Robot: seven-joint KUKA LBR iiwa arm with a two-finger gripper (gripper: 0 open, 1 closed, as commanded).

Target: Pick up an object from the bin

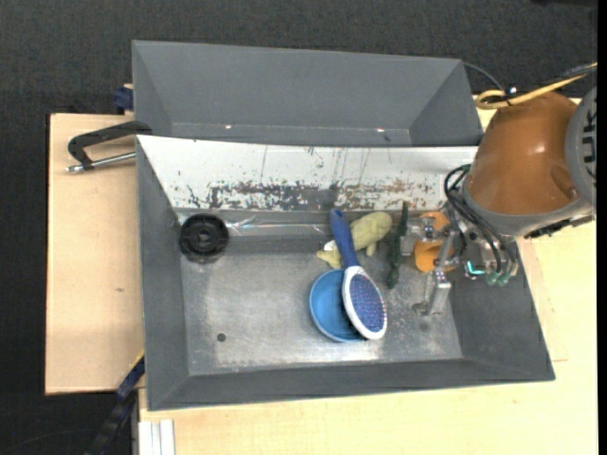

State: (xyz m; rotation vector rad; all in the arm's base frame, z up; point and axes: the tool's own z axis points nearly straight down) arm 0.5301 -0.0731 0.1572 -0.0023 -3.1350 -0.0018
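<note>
My gripper (433,297) hangs low over the bin's right side, just above the floor near the right wall. An orange thing (427,242) lies right behind it, against the back wall. A dark green stick-like thing (392,254) stands slanted just to the left of the gripper. Further left, a blue-handled brush (358,290) with a white oval head rests across a blue bowl (325,311). Nothing shows inside the gripper.
A pale yellow soft thing (366,231) lies behind the brush handle at the back wall. A black round lid-like thing (203,236) sits at the back left. The arm with its orange cover reaches in over the right rim.
</note>
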